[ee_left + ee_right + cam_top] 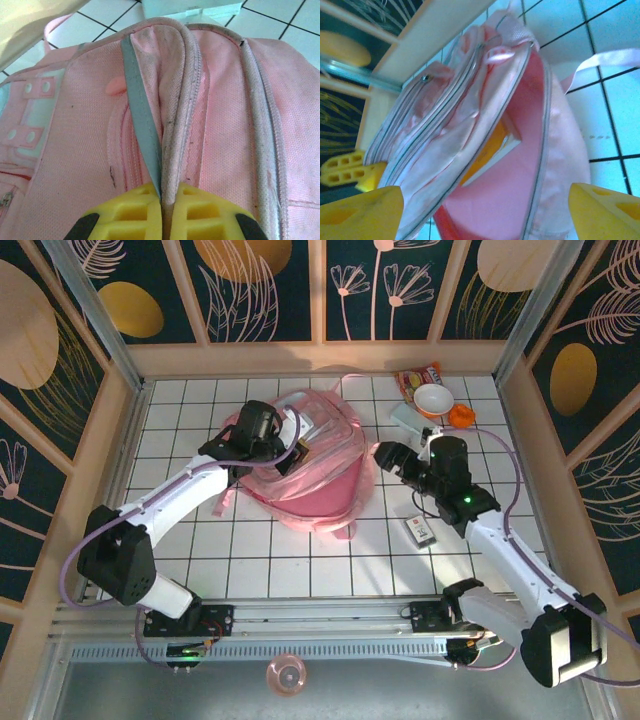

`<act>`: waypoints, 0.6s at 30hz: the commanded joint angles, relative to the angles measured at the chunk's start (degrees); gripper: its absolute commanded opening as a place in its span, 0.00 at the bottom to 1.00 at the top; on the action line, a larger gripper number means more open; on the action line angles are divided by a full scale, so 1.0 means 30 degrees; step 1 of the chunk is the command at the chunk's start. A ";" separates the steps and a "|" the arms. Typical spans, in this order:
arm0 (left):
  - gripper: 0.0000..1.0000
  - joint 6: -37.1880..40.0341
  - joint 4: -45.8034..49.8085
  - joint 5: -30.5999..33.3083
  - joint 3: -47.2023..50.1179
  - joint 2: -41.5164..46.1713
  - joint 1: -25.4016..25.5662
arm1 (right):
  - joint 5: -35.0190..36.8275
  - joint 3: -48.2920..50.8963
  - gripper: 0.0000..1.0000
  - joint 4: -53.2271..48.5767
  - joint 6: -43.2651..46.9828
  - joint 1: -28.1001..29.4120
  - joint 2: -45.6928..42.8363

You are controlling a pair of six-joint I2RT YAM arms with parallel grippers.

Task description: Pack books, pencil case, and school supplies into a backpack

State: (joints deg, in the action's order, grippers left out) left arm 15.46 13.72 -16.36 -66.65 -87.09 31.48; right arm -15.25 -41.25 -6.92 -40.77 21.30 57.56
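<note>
The backpack (pixel 318 480) lies in the middle of the table (pixel 250 570), its main mouth gaping toward 5 o'clock. The step in hand looks like loading it. To do that well, the lifted flap should be held high and steady so the mouth does not sag. Each new item should slide in flat alongside what is inside, clear of the loose strap (pixel 605 62). The left hand (pixel 162 200) is pinched tight, its two yellow fingers pressed together on a grey-edged seam of the bag's top fabric near the middle of the bag. From the right wrist view this pinch seems to be what props the opening up. The right hand (pixel 392 454) has its fingers spread wide and holds nothing. It sits just beside the bag's 3 o'clock edge and faces the opening. Inside, the yellow booklet (pixel 490 150) leans against the pink lining. Outward from the right hand, the small pale item lies on the tiles at 5 o'clock from the bag. The pencil case (pixel 403 418) rests at 2 o'clock, touching the white bowl (pixel 433 400).
</note>
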 commanded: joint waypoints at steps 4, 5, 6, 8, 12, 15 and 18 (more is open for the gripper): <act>0.00 0.0272 -0.1740 -0.0458 0.0783 -0.1462 0.0013 | -0.1714 -0.0471 0.82 0.0191 0.0545 0.0983 0.0876; 0.00 -0.0120 -0.2159 -0.0103 0.0855 -0.1760 0.0123 | -0.1339 -0.0507 0.82 0.0083 0.0639 0.1191 0.0883; 0.00 -0.0441 -0.2639 0.0132 0.0915 -0.2080 0.0273 | -0.1112 -0.0516 0.82 0.0024 0.0699 0.1296 0.0922; 0.00 -0.0779 -0.3509 0.0385 0.1028 -0.2723 0.0620 | -0.1016 -0.0488 0.82 0.0086 0.0787 0.1393 0.1006; 0.00 -0.0375 -0.5259 -0.0010 0.1475 -0.4270 0.1720 | -0.0487 0.0036 0.83 0.1192 0.0950 0.1354 0.0614; 0.04 -0.0378 -0.5254 -0.0255 0.1280 -0.5146 0.2277 | 0.0021 0.0087 0.83 0.1709 0.1542 0.1279 0.0217; 0.22 -0.1380 -0.5524 -0.0806 0.1375 -0.5008 0.2297 | 0.0186 -0.0231 0.83 0.1781 0.2721 0.1323 0.0063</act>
State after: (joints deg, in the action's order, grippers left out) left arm 13.30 1.72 -15.92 -62.59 -102.54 37.69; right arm -16.47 -41.19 -4.54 -36.80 25.19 59.31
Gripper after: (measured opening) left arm 0.173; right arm 0.829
